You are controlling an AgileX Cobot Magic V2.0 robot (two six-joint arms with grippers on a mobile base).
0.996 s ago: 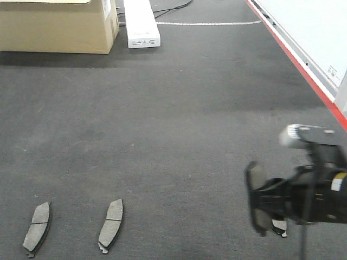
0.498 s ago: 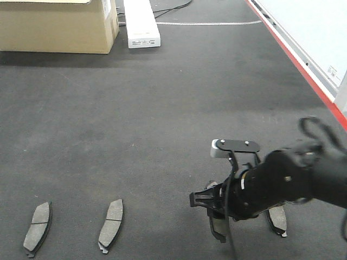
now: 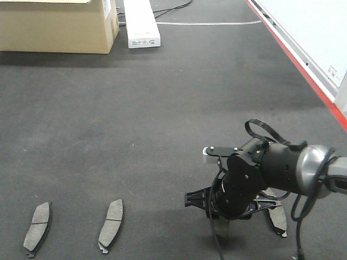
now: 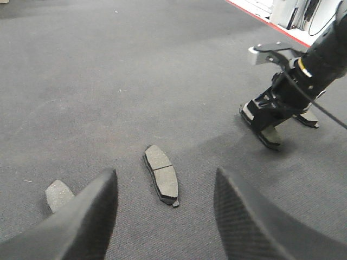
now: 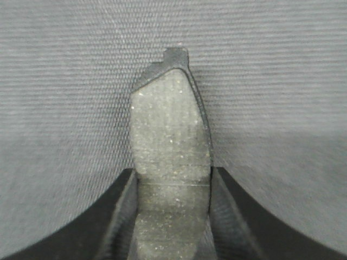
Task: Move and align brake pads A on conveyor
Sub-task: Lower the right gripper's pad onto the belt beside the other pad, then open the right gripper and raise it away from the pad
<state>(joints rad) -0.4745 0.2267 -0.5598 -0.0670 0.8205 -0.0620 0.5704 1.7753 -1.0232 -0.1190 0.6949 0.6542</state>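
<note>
Two brake pads (image 3: 37, 226) (image 3: 111, 223) lie side by side on the dark conveyor (image 3: 162, 108) at the near left. A third pad (image 3: 278, 218) lies at the near right. My right gripper (image 3: 220, 226) is just left of it, low at the belt, shut on a further pad (image 5: 171, 157) whose grey friction face fills the right wrist view. In the left wrist view my left gripper (image 4: 165, 173) hovers open over one of the left pads (image 4: 161, 174), both dark fingers (image 4: 89, 216) apart from it. The other left pad (image 4: 58, 194) is partly hidden by a finger.
A cardboard box (image 3: 54, 27) and a long white box (image 3: 142, 24) stand at the belt's far left. A red stripe (image 3: 303, 73) and a white panel (image 3: 309, 27) run along the right edge. The right arm (image 4: 295, 70) reaches in from the right.
My right arm has swung left from the right edge, carrying a pad, and come down close to the belt. The three pads lying on the belt have not moved.
</note>
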